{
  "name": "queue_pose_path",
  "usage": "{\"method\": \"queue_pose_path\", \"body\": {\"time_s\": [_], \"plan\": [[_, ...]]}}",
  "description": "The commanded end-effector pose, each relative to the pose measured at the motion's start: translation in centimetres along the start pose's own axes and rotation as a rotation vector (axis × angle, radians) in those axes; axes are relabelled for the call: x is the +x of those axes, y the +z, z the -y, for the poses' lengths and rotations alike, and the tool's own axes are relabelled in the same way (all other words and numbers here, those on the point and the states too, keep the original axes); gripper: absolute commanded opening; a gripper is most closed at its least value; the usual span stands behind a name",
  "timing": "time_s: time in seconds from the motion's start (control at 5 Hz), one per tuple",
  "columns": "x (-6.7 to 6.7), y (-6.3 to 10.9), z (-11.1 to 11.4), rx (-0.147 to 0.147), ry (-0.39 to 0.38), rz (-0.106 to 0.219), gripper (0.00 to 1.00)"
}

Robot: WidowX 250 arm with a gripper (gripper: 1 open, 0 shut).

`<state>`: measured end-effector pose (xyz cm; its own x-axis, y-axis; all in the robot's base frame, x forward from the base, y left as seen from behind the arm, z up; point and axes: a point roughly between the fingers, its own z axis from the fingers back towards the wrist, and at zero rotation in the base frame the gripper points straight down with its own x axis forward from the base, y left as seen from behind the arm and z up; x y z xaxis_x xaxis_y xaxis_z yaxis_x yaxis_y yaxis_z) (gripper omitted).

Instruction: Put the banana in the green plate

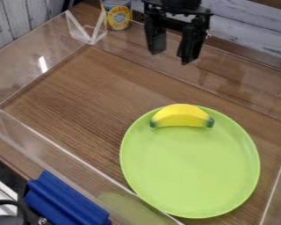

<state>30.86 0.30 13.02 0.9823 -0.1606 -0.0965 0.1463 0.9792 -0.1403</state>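
My end effector (175, 41) hangs near the far edge of the tabletop (96, 97), pointing down, its two dark fingers (156, 39) set apart with nothing between them. It is well apart from everything I care about here and touches nothing. Nearer the camera and to the right lies the green plate (190, 176), flat on the wooden surface. The banana (182, 115) rests inside the plate, at its far rim, lying on its side with its curved back toward me and its dark ends pointing down into the plate. Behind me and to the left, a can with a yellow label (117, 15) stands at the back. Clear plastic walls (32, 53) fence the tabletop, and something blue (61, 204) sits at the near left corner, outside them.
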Motion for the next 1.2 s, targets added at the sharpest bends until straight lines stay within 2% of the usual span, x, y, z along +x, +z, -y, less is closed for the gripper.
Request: {"method": "queue_pose_path", "body": {"time_s": [0.0, 1.0], "plan": [[0.57, 1.36, -0.15, 0.009, -0.003, 0.054, 1.0], [0.85, 1.37, -0.45, -0.005, -0.009, 0.061, 1.0]]}}
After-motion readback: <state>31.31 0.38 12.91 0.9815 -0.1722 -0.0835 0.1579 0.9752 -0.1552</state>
